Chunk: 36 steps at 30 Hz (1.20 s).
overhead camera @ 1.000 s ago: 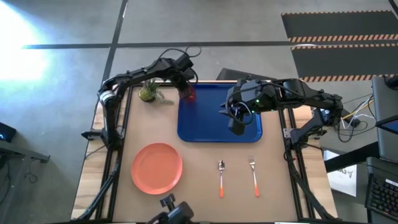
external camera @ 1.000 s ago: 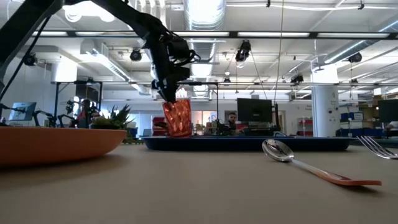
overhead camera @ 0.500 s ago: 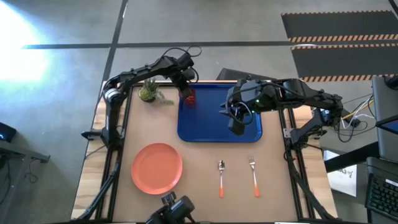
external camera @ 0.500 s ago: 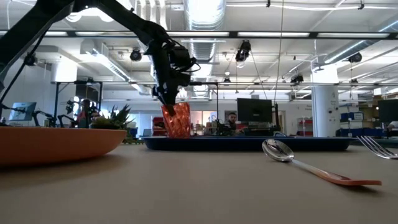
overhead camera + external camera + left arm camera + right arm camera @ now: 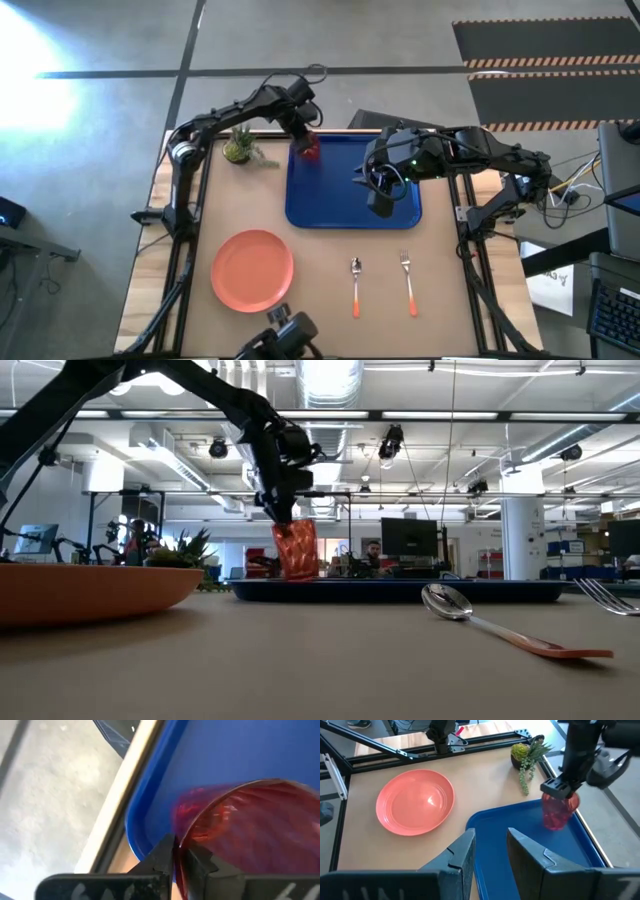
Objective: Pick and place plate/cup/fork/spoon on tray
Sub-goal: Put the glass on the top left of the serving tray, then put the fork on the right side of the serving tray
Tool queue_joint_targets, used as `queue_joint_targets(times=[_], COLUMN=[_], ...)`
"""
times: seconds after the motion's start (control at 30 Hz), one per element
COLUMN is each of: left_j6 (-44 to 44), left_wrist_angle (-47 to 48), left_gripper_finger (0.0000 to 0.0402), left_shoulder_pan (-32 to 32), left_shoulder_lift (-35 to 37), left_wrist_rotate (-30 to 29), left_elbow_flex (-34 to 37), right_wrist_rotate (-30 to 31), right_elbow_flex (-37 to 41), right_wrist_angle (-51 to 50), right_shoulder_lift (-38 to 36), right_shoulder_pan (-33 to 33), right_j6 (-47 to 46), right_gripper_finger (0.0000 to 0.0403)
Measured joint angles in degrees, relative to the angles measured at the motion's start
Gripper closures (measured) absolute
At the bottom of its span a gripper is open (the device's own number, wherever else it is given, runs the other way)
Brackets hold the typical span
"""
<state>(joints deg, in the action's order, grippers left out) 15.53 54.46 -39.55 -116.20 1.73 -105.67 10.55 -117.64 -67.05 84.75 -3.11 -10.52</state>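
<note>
My left gripper [image 5: 303, 133] is shut on the dark-red cup [image 5: 309, 151] over the far left corner of the blue tray [image 5: 340, 215]; both also show in the low view [image 5: 296, 550] and the right wrist view [image 5: 558, 813]. My right gripper [image 5: 490, 851] is open and empty above the tray's right half [image 5: 381, 204]. The salmon-orange plate [image 5: 252, 270] lies on the table near the front left. The spoon [image 5: 355, 285] and the fork [image 5: 408, 281] lie side by side near the front edge, handles toward it. My left gripper pinches the cup's rim wall [image 5: 183, 838] at one side, one finger [image 5: 199, 864] inside the cup and one [image 5: 162, 856] outside. The fingers come from above, pointing down. The cup is tilted below them, its base at the tray floor [image 5: 555, 827]; whether it rests there I cannot tell.
A small green potted plant [image 5: 238, 148] stands on the table just left of the tray's far corner. The tray's raised rim [image 5: 475, 822] borders the cup. Bare tabletop lies between the tray and the plate, spoon and fork.
My left gripper has carried the cup a little toward the table's right edge, farther in over the tray. The cup was tilted and still is.
</note>
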Motion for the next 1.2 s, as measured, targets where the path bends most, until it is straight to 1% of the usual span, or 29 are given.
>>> queue_joint_targets(times=[0.17, 0.27, 0.37, 0.57, 0.73, 0.83, 0.9, 1.0, 1.13, 1.2], left_j6=[0.01, 1.36, 1.39, 1.36, 1.31, 1.29, 1.18, -0.19, -0.37, -1.87], left_wrist_angle=[1.03, 3.93, 4.09, 3.03, 2.96, 3.34, 4.97, 8.13, 12.97, 14.91], left_gripper_finger=[0.0359, 0.0354, 0.0353, 0.0352, 0.0352, 0.0352, 0.0352, 0.0352, 0.0352, 0.0352], left_shoulder_pan=[0.0, -0.02, 0.0, -0.02, 0.0, 0.1, 0.27, 0.67, 1.6, 2.19], left_shoulder_lift=[0.08, 0.17, 0.17, 0.19, 0.21, 0.9, 2.02, 5.11, 12.71, 17.28], left_wrist_rotate=[1.51, 3.25, 3.4, 2.19, -0.4, -0.77, -0.75, -0.75, -0.73, -0.73], left_elbow_flex=[-1.28, -0.52, 0.36, -0.2, -2.06, -3.76, -5.42, -7.29, -7.65, -7.53], right_wrist_rotate=[0.02, 0.0, 0.0, -0.09, -0.19, -0.25, -0.46, -0.56, -0.61, -1.25], right_elbow_flex=[0.0, 0.0, 0.0, 0.0, 0.0, 0.0, 0.0, 0.0, 0.1, 0.41], right_wrist_angle=[0.02, 0.02, 0.02, 0.02, -0.02, -0.18, -1.07, -5.16, -10.35, -11.73], right_shoulder_lift=[0.0, 0.0, 0.0, 0.0, 0.0, 0.0, 0.0, 0.0, 0.29, 0.6], right_shoulder_pan=[0.0, 0.0, 0.0, 0.0, 0.0, 0.0, 0.0, 0.0, 0.0, 0.0], right_j6=[0.0, 0.0, 0.0, 0.0, 0.0, 0.0, 0.0, -0.84, -4.62, -6.21], right_gripper_finger=[0.0303, 0.0303, 0.0303, 0.0303, 0.0303, 0.0303, 0.0303, 0.0303, 0.0303, 0.0303])
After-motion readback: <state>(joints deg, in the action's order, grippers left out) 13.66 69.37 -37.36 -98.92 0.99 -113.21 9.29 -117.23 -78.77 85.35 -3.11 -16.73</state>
